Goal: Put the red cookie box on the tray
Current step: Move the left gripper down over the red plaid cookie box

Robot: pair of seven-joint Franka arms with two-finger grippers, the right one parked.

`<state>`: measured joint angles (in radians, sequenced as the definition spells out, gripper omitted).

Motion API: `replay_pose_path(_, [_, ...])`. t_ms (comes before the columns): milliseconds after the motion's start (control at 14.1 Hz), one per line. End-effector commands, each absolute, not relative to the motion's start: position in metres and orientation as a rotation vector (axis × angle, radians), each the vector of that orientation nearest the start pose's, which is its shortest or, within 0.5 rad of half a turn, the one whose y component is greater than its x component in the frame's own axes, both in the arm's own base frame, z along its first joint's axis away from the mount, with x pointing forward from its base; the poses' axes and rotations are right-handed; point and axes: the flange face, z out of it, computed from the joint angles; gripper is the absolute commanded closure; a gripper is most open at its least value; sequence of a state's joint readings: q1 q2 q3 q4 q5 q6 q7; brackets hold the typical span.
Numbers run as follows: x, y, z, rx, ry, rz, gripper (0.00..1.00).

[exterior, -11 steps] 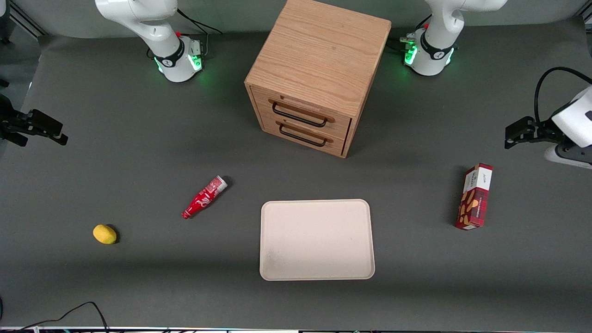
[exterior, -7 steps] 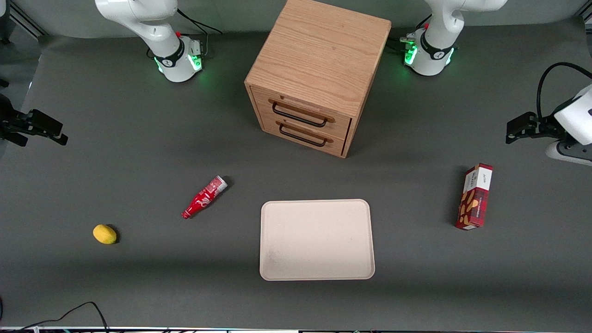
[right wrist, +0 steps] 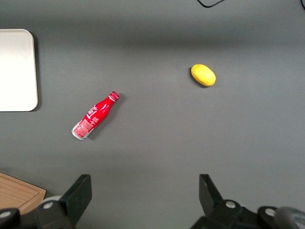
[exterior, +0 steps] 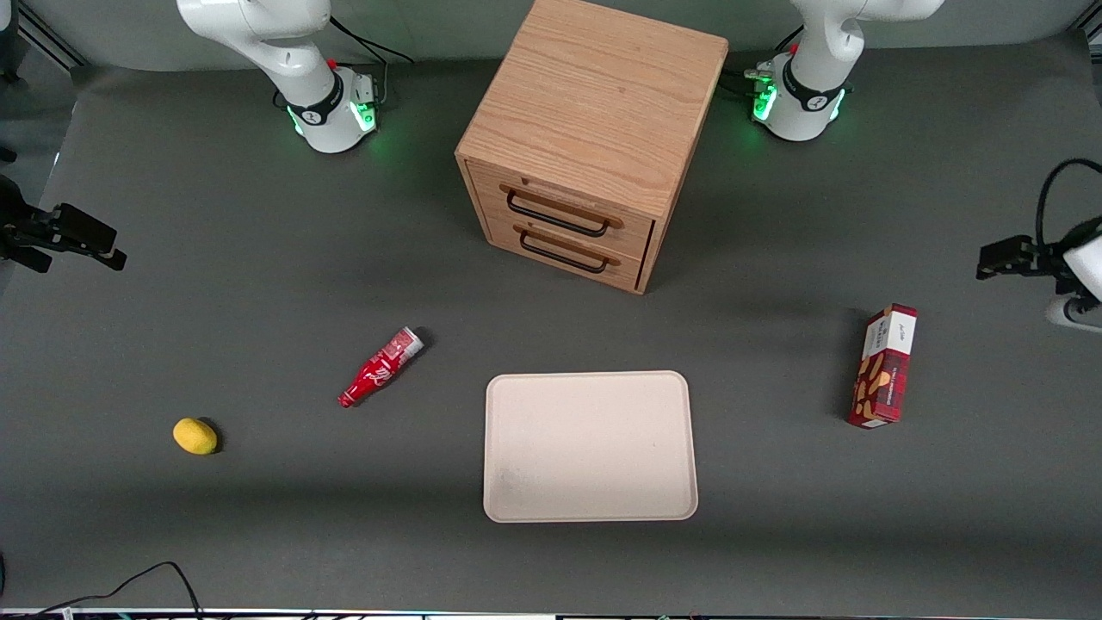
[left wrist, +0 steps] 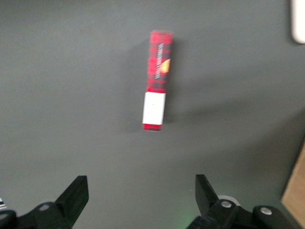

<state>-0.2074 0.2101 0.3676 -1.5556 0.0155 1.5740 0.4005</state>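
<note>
The red cookie box [exterior: 883, 366] lay flat on the dark desk [exterior: 258, 284] at the right of the front frame, well apart from the cream tray [exterior: 590, 446] at lower centre. It looked like a light, stiff cardboard carton that would dent if squeezed hard, so the likeliest hold was across its narrow width near the middle of its length. The gripper [exterior: 1003, 257] hung at the frame's right edge above the box, not touching it, its jaws spread wide and empty in the wrist view.
</note>
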Motion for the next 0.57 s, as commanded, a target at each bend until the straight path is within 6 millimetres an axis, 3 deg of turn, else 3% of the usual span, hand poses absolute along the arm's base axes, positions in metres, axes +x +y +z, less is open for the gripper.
replay_pose_path(0, [0.604,0.086,0.461,-3.058,0.403,0.360,0.00])
replay_pose_path(142, [0.604,0.084,0.425,-3.089,0.395,0.319,0.00])
replay_pose_path(284, [0.596,0.086,0.376,-3.097,0.392,0.234,0.00])
replay_pose_path(496, [0.594,0.075,0.327,-3.103,0.389,0.136,0.00])
